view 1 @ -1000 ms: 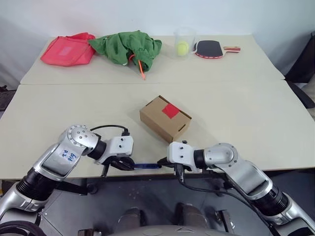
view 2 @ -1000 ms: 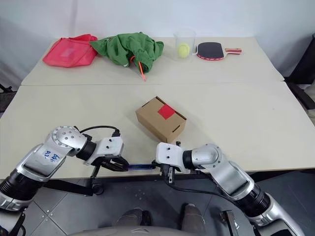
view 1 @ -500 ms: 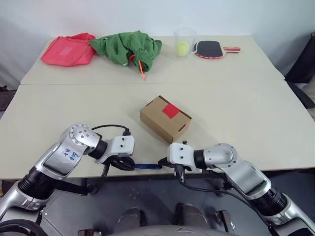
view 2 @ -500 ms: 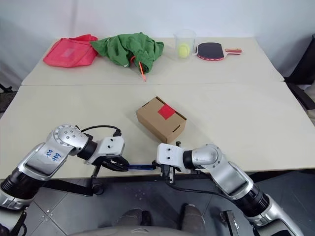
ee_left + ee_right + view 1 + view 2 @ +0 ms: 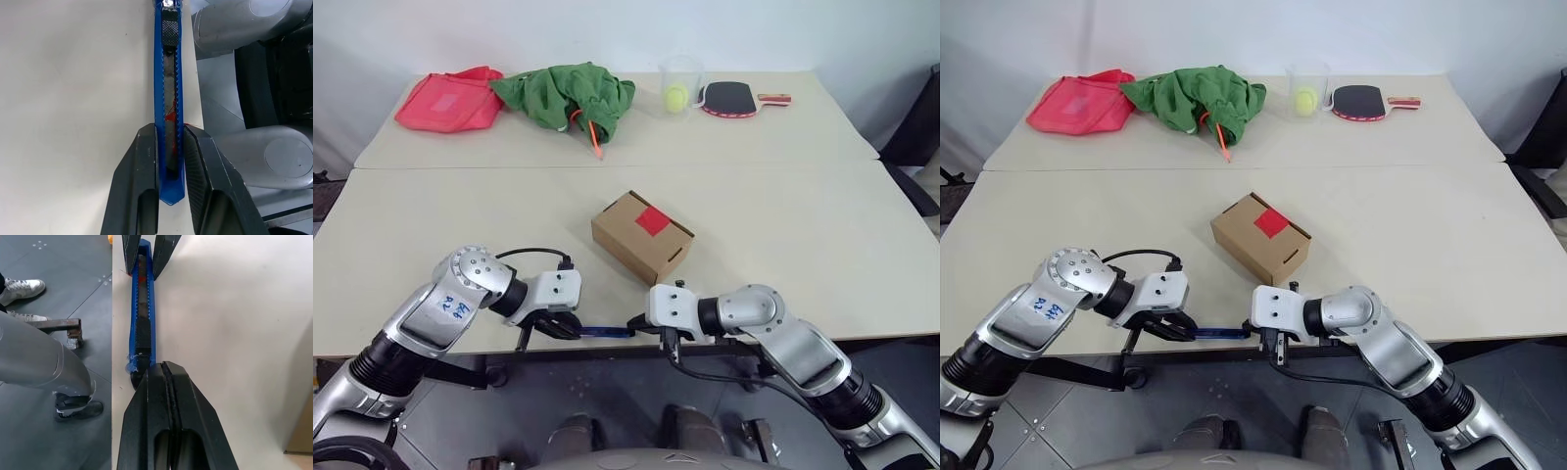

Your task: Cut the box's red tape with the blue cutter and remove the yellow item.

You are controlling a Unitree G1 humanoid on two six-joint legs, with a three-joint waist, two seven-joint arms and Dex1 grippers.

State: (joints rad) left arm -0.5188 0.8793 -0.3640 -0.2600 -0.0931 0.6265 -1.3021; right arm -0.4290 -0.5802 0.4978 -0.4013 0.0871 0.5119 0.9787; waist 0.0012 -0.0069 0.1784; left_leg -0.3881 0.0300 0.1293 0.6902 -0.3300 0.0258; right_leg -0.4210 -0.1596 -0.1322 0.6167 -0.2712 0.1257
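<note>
The brown box [image 5: 641, 235] rests mid-table with the red tape [image 5: 652, 220] on its top face. At the table's near edge the blue cutter [image 5: 605, 331] lies level between both hands. My left gripper [image 5: 169, 132] is shut on one end of the cutter [image 5: 168, 98], a finger on each side. My right gripper [image 5: 164, 366] is shut, its joined fingertips touching the cutter's other end [image 5: 142, 308] without clasping it. Both grippers sit a short way in front of the box. The yellow item is in view.
Along the far table lie a pink-red bag [image 5: 450, 98], a green cloth [image 5: 570, 93] with an orange-red stick [image 5: 595, 137], a clear cup holding a yellow-green ball [image 5: 677, 93], and a paddle [image 5: 729, 97]. The table's front edge [image 5: 724, 345] runs under both grippers.
</note>
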